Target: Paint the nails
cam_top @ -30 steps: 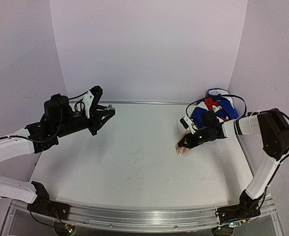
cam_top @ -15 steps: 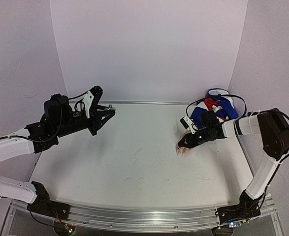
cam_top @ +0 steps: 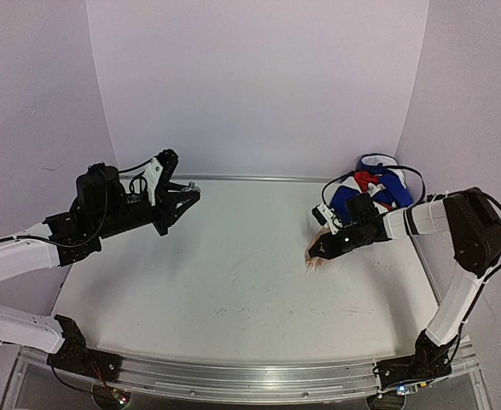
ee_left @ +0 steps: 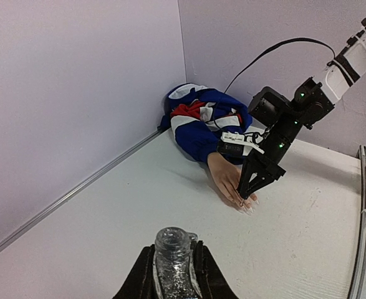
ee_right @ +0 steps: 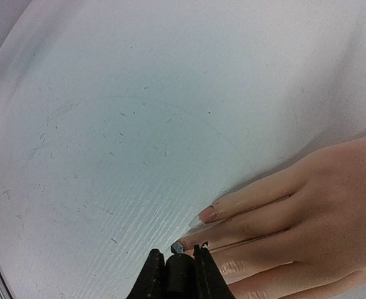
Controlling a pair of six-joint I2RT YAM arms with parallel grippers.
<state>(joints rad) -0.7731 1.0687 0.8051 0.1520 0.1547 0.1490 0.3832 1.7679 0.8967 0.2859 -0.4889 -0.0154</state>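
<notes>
Barely nudged leftward, right jaws clench a brush at long pinkish nails — left jaws clasp a bottle.

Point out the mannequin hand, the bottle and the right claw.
Mannequin hand (ee_right: 307,199): right wrist view, on the back of the hand.
Bottle (ee_left: 172,258): left wrist view, on its clear body below the neck.
Right claw (ee_left: 242,195): left wrist view, on its tip at the hand's fingers.
</notes>
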